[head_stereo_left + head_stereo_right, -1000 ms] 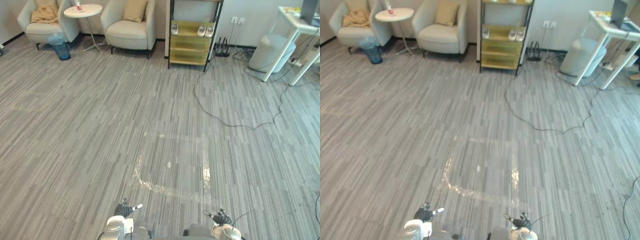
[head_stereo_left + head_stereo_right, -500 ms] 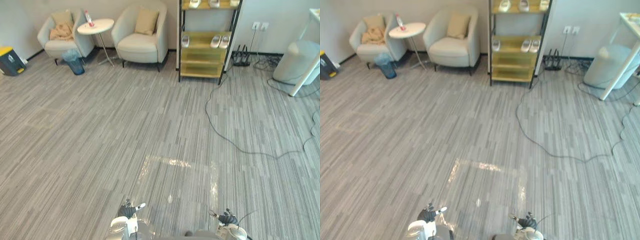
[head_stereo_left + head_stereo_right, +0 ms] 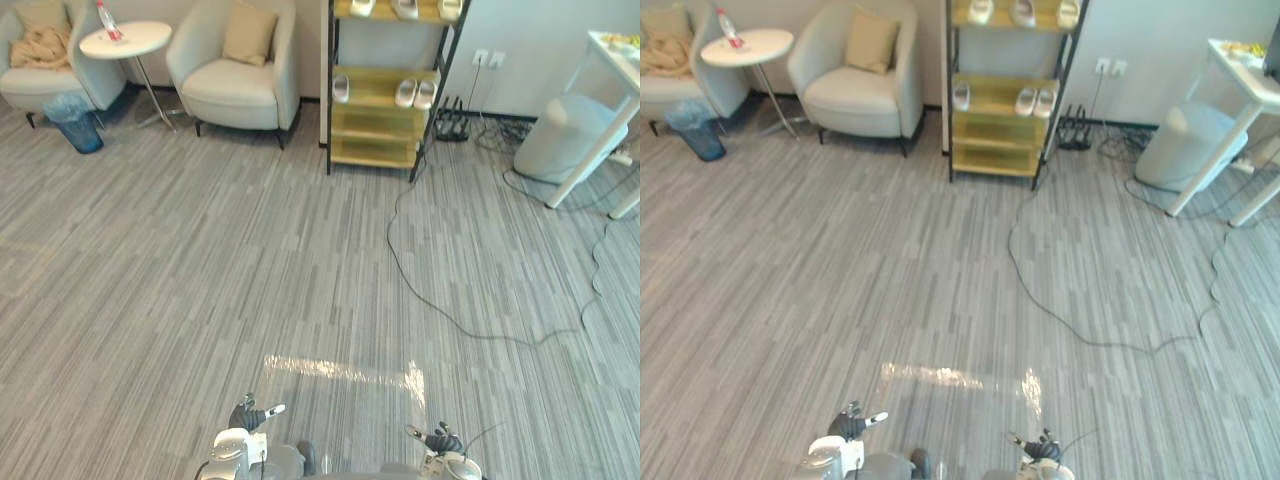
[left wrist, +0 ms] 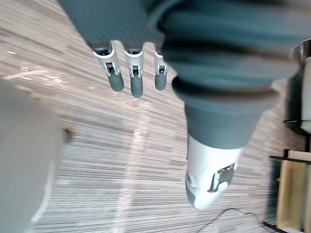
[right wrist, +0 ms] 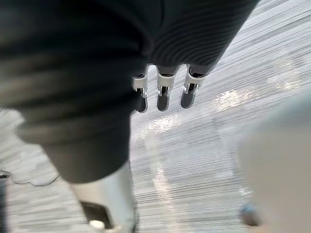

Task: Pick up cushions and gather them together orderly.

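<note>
A tan cushion (image 3: 248,32) leans upright against the back of a cream armchair (image 3: 232,90) at the far wall. A second tan cushion (image 3: 40,14) stands on another armchair (image 3: 30,85) at the far left, with a crumpled tan blanket (image 3: 40,47) in front of it. My left hand (image 3: 250,415) and right hand (image 3: 438,440) hang low at the near edge, far from both chairs. Each is open and holds nothing: straight fingers (image 4: 131,73) over bare floor in the left wrist view, and straight fingers (image 5: 163,94) in the right wrist view.
A round white side table (image 3: 125,40) with a bottle stands between the chairs, a blue bin (image 3: 75,108) beside it. A yellow shoe shelf (image 3: 385,95) stands right of the chairs. A black cable (image 3: 450,320) crosses the floor. A grey pouf (image 3: 565,140) and white table (image 3: 610,45) stand far right.
The whole picture has shifted, so the camera has moved. The chairs and shelf now sit further left than half a second ago. Both hands keep the same pose.
</note>
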